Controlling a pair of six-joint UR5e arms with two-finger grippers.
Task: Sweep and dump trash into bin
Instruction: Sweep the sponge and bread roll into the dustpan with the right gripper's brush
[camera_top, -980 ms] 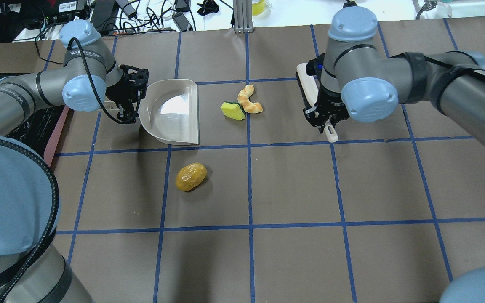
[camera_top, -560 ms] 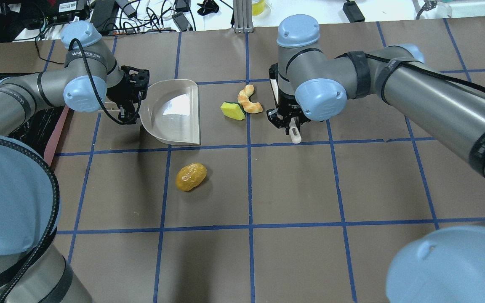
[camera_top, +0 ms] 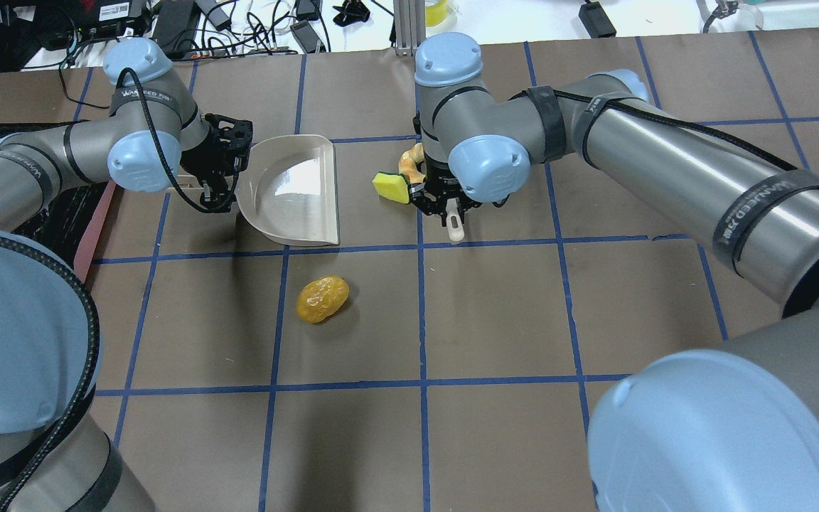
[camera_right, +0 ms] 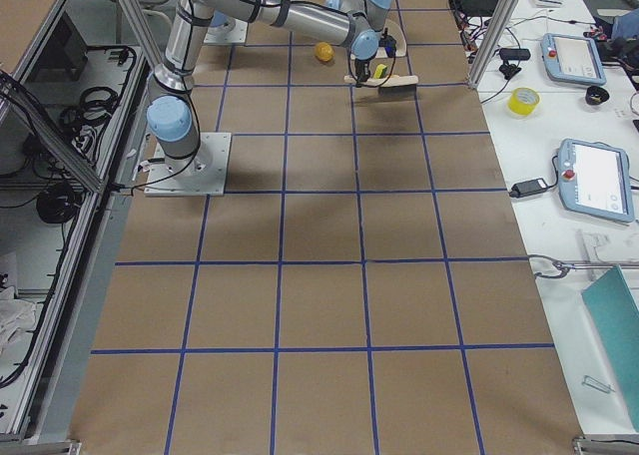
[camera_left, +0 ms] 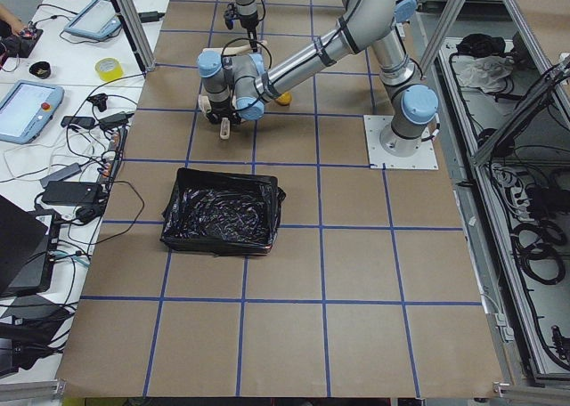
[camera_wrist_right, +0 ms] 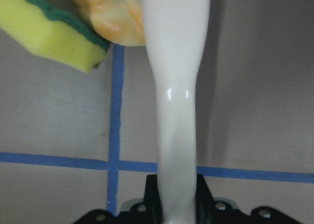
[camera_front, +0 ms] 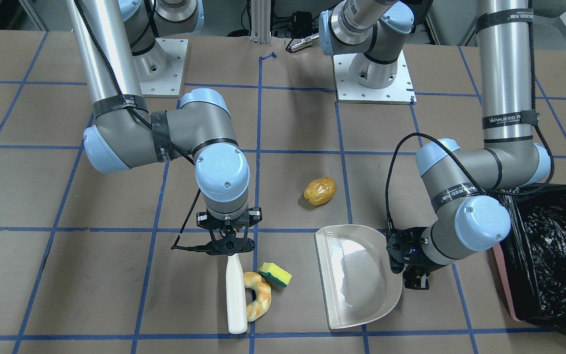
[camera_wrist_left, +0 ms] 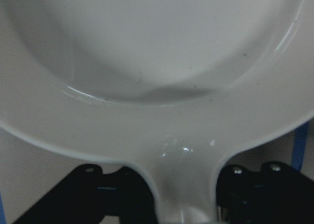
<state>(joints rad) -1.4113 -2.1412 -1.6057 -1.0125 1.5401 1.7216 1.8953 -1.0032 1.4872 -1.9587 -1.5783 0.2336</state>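
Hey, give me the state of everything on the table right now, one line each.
dustpan, empty
brush, touching bread piece
sponge, beside bread piece, outside dustpan
potato, lying apart
bin, open, bag-lined
left gripper, shut on dustpan handle
right gripper, shut on brush handle

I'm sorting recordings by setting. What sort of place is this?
Most likely a robotics lab test cell, not a home. Two grey-and-blue robot arms are bolted to a brown paper-covered table with a blue tape grid, and touchscreen teach pendants and loose cables lie beside it.
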